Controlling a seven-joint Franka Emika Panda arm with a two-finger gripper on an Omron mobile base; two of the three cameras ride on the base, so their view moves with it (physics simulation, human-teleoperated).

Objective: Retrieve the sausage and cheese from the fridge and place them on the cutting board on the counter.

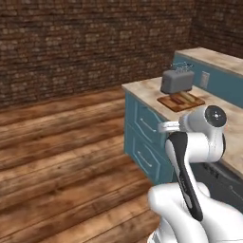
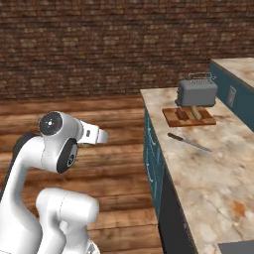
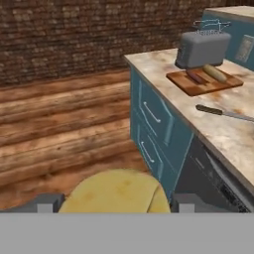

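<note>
At the bottom centre of the hand view, a lumpy yellowish-tan chunk, taken to be the cheese point(image 3: 113, 191), is seen lodged between the two dark finger tips of the gripper point(image 3: 113, 203). The fingers are judged to be clamped on it, since the chunk spans the gap from one tip to the other; actual contact is hard to confirm at this edge of the frame.

Toward the upper right of the hand view, the cutting board point(image 3: 204, 81) is seen lying on the counter point(image 3: 233, 134), just in front of a grey toaster point(image 3: 202, 48). On the board a short dark-red piece, read as the sausage point(image 3: 195, 76), is noted, with a longer pale tan item point(image 3: 214, 73) lying just beside it. A knife point(image 3: 224, 113) is seen on the counter, nearer the camera than the board.

Progress is judged as follows: the sausage half appears done, with that item already on the board. The cheese is out of the fridge and in hand, but well apart from the board, low beside the teal cabinets point(image 3: 155, 129). Remaining work: the cheese is to be carried over the counter, lowered onto a bare part of the board, and released.
</note>
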